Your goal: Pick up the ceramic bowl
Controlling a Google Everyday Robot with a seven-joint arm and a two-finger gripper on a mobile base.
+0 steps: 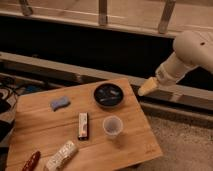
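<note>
Ceramic bowl (109,95) toward one o'clock on wooden table (40,130), plastic cup (112,126) near, at its six. Probably stiff, fairly heavy, glossy-slick, breakable; best pinched over the rim at three o'clock. Gripper (146,87) off the bowl's three o'clock, not touching; open or closed, impossible to tell.

Single view. The camera sits high on the near side of the wooden table (45,127), tilted downward and facing across it toward the railing posts (102,12) beyond. At middle distance, nearly the whole tabletop fits, with only its near-left part cut by the lower frame edge. The arm (192,50) enters from upper right. The gripper (146,88) hangs just off the table's far right edge.
</note>
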